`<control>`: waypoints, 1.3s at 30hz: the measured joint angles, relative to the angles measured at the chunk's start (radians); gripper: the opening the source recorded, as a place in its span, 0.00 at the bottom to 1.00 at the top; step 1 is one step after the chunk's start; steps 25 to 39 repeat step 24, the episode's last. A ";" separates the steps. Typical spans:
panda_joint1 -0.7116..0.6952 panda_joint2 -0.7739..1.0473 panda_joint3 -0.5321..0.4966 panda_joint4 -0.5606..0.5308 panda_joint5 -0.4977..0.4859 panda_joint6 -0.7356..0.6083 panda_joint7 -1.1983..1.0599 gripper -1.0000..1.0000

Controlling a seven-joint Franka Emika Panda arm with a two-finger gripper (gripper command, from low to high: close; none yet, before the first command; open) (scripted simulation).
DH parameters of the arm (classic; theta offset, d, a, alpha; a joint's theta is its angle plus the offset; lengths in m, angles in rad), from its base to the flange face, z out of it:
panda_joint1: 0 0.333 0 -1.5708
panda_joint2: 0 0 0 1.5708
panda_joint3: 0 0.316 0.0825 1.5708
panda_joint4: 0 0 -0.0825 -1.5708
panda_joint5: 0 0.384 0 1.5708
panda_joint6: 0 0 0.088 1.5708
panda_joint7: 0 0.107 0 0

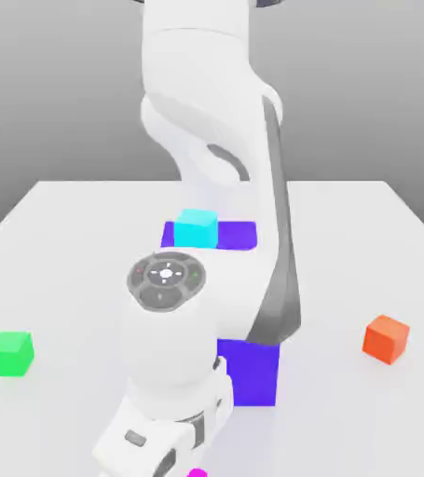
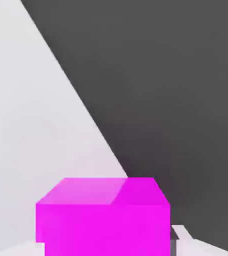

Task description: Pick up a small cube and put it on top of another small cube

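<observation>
A magenta small cube (image 2: pixel 103 220) sits between my gripper's (image 2: pixel 105 249) pale fingertips (image 2: pixel 182 234), which press against its two sides. The gripper is shut on it. In the exterior view a sliver of the same magenta cube (image 1: pixel 197 472) peeks out under the white hand (image 1: pixel 155 445) at the table's near edge. Other small cubes lie on the table: a green one (image 1: pixel 10 354) at the exterior view's left, and an orange-red one (image 1: pixel 386 337) at its right. A cyan one (image 1: pixel 197 227) stands further back, on top of a larger blue-violet block, behind the arm.
The larger blue-violet block (image 1: pixel 250 373) stands just beside the hand, toward the exterior view's right. The back part of the same block (image 1: pixel 237 235) shows beside the cyan cube on top of it. The arm's white body (image 1: pixel 211 140) hides the middle of the white table (image 1: pixel 66 242).
</observation>
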 joint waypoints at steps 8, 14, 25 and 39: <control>-0.116 -0.239 -0.127 -0.139 -0.019 -0.103 -0.042 0.00; -0.331 -0.419 -0.324 -0.313 -0.038 -0.109 -0.117 0.00; -0.451 -0.292 -0.272 -0.356 0.128 0.049 -0.265 1.00; -0.451 -0.292 -0.272 -0.356 0.128 0.049 -0.265 1.00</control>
